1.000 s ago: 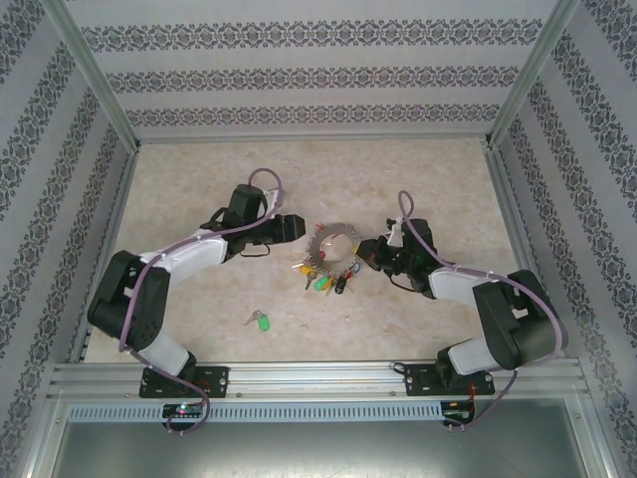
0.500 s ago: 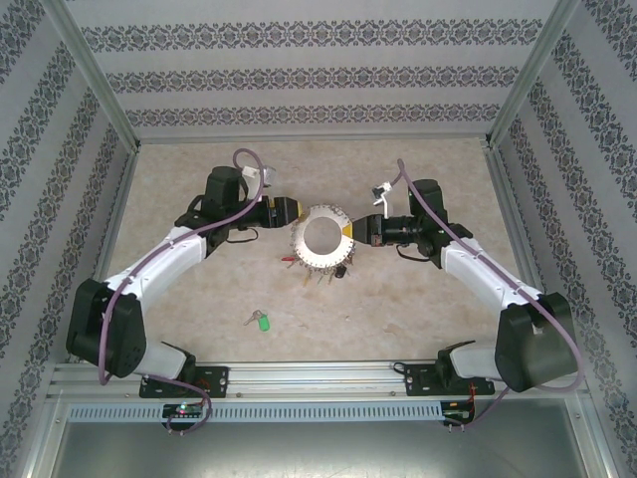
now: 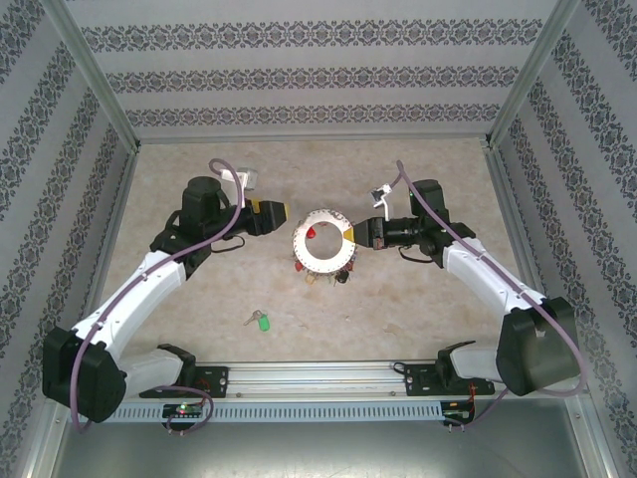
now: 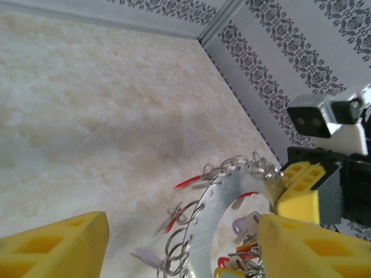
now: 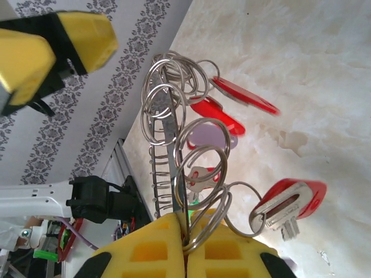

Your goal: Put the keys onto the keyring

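The keyring, a grey metal ring fringed with small rings and coloured-tag keys, is held up off the table. My right gripper is shut on its right edge, and in the right wrist view the yellow fingertips pinch the keyring edge-on. Red-tag keys hang from it. My left gripper stands open just left of the ring, apart from it. Its yellow fingers are spread wide with the keyring ahead of them. A key with a green tag lies on the table near the front.
The beige table is fenced by patterned walls and metal posts. An aluminium rail with both arm bases runs along the near edge. The right gripper's yellow pad shows beside the ring in the left wrist view.
The ring went from lying on the table to being held up between both grippers. Since then my left gripper has opened and drawn back to the left, leaving the ring in the right gripper.
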Available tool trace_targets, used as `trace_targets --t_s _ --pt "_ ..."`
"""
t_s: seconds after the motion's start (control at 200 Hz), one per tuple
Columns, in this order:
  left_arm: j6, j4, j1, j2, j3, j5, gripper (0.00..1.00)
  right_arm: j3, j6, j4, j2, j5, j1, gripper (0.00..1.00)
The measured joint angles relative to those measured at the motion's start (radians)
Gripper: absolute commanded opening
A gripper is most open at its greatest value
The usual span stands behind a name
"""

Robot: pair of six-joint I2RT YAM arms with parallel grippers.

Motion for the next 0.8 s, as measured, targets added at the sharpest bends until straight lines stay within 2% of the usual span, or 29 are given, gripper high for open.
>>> trace_targets --t_s 0.175,0.37,0.654,0.804 --pt "0.022 -0.014 0.000 0.000 -0.016 0.038 0.73 0.000 -0.030 -0.017 -0.002 -0.062 0.000 0.00" --pt "0.136 -0.116 0.000 0.065 0.111 0.134 0.74 0.023 -0.118 -0.074 0.002 -0.100 0.008 0.00" --pt "0.338 -0.353 -0.001 0.294 0.353 0.312 0.76 0.074 -0.323 -0.177 0.029 -0.066 0.034 0.00" --pt "0.445 -0.512 -0.011 0.411 0.476 0.363 0.71 0.127 -0.420 -0.236 0.073 -0.061 0.039 0.00"
